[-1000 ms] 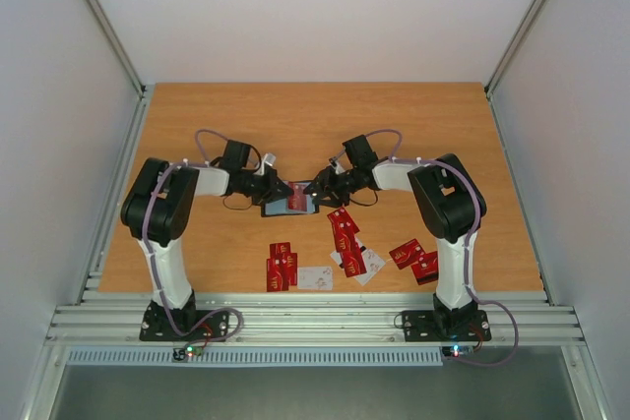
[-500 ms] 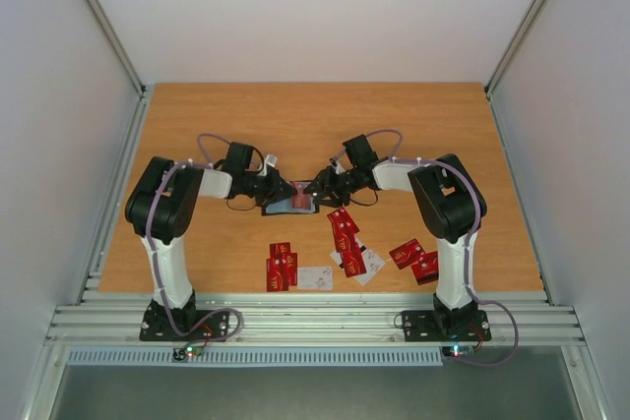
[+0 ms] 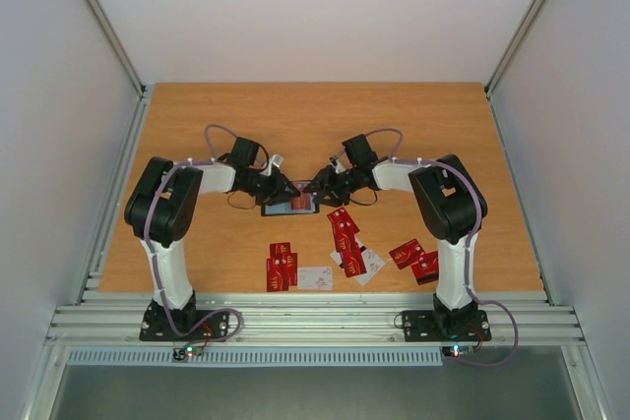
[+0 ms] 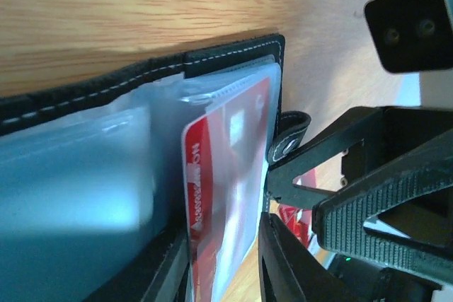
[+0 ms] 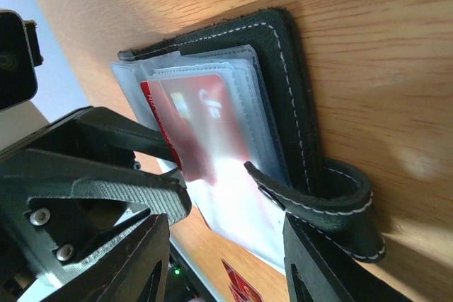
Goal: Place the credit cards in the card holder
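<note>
The wooden table (image 3: 197, 125) is carrying everything, and the left arm (image 3: 162, 209) and right arm (image 3: 448, 204) are both reaching inward over it so that their wrists are facing each other near the middle. The left gripper (image 3: 285, 192) and the right gripper (image 3: 317, 191) are meeting over the card holder (image 3: 288, 207), which is lying open on the wood between them, black stitched cover down and clear sleeves (image 5: 233, 68) fanning upward. Nearer the arm bases, the loose credit cards (image 3: 346, 233) are lying scattered in a few clusters: a red stack (image 3: 283, 266) towards the left with a white card (image 3: 315, 277) just beside it, and another red pair (image 3: 413, 258) in front of the right arm. One red card (image 4: 226, 175) is sitting partway inside a clear sleeve, its near end sticking out. The left fingers (image 4: 276, 266) are standing narrowly apart on either side of that protruding end; whether they are pinching it or only flanking it, I cannot tell. The right fingers (image 5: 318, 266) are standing moderately apart, clamping nothing, with the sleeve edges and the snap tab (image 5: 333, 203) lying in the gap, and one fingertip is touching the tab at the holder's edge.
</note>
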{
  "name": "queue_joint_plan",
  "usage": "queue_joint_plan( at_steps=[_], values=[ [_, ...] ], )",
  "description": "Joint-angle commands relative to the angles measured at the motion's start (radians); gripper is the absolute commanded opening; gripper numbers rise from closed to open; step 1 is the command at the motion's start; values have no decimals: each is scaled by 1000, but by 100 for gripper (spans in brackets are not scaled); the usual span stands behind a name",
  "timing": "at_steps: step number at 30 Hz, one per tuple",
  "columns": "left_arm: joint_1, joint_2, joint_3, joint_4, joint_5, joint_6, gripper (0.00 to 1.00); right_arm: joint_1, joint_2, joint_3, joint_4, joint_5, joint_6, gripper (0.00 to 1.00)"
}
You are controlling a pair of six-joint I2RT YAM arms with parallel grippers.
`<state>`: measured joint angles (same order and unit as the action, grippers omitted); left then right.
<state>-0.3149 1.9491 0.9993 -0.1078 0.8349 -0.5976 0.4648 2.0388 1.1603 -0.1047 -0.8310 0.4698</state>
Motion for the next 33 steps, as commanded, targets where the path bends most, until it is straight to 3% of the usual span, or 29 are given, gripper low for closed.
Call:
queue_joint_plan(
  at_steps=[1,4,21,27,33],
  values=[
    [-6,-25,45,-217,-76,116,31,3,-37,21,2,38,-11,46],
    [-8,-31,79,-287,-100,148,39,3,-38,21,5,39,-7,45],
    [-44,-23,220,-557,-276,218,61,4,-31,43,-22,33,-41,46],
    [-45,-9,256,-623,-324,259,86,14,-20,32,-9,18,-36,46],
    [-44,-31,279,-679,-366,283,89,18,-24,29,-9,8,-42,46]
  ],
)
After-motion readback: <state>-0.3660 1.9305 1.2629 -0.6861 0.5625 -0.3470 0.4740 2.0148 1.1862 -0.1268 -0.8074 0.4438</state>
